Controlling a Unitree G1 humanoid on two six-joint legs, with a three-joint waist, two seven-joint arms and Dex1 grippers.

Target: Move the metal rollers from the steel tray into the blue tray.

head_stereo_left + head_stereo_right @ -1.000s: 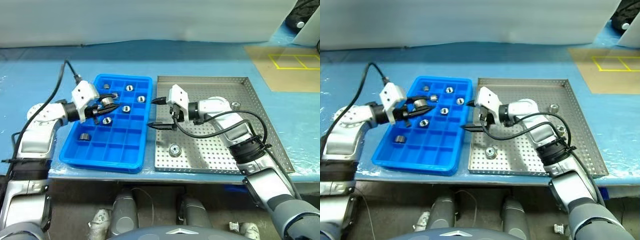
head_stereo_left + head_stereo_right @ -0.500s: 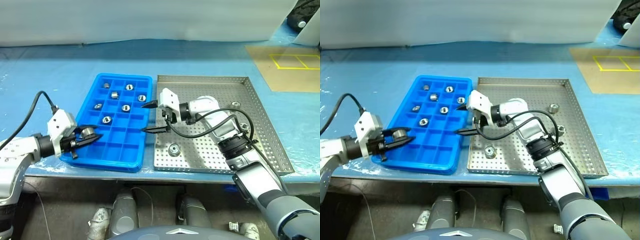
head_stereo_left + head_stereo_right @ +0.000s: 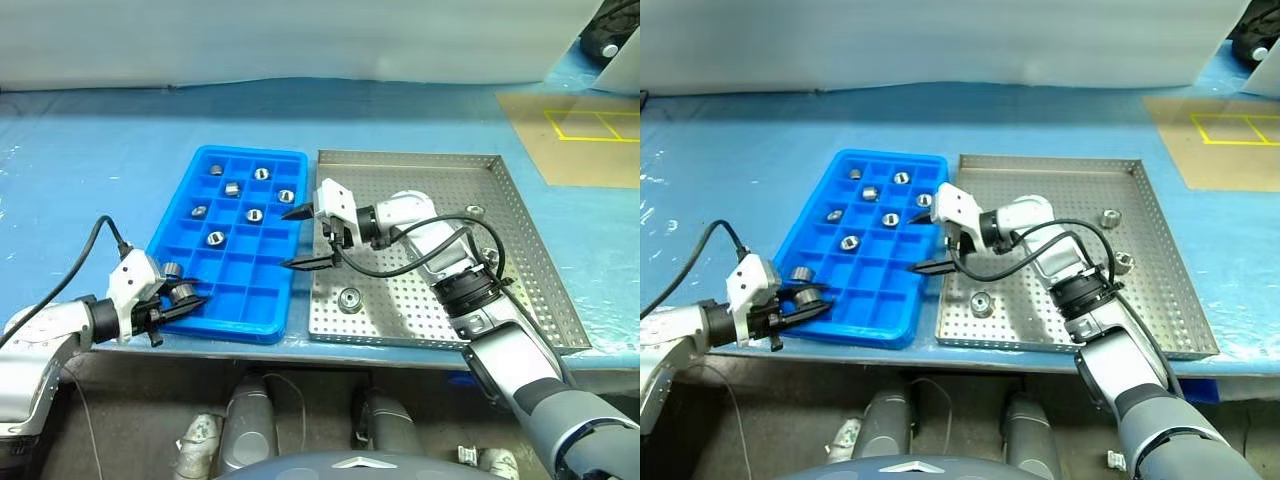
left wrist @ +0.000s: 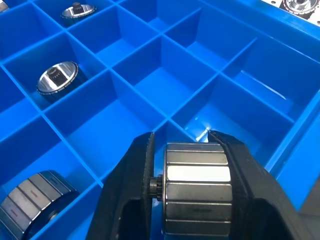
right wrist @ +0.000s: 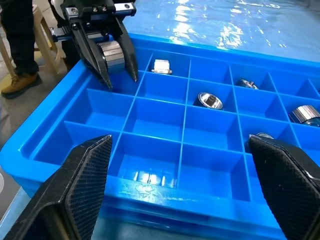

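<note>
We see the left gripper (image 3: 178,298) at lower left pinching a metal roller (image 4: 197,195) over the blue tray (image 3: 268,312). Right gripper (image 3: 303,238), spread wide, is mid-frame beside the steel tray (image 3: 520,215). No readable writing.

Glossy blue plastic tray (image 3: 262,300) (reflective); shiny metal rollers (image 4: 198,195); matt perforated steel tray (image 3: 520,270).

The roller (image 4: 198,195) in the left gripper (image 4: 192,187) is cut off at the frame edge (its lower end isn't visible). Beside it in the blue tray (image 4: 150,60), another roller (image 4: 30,200) is cropped too.
</note>
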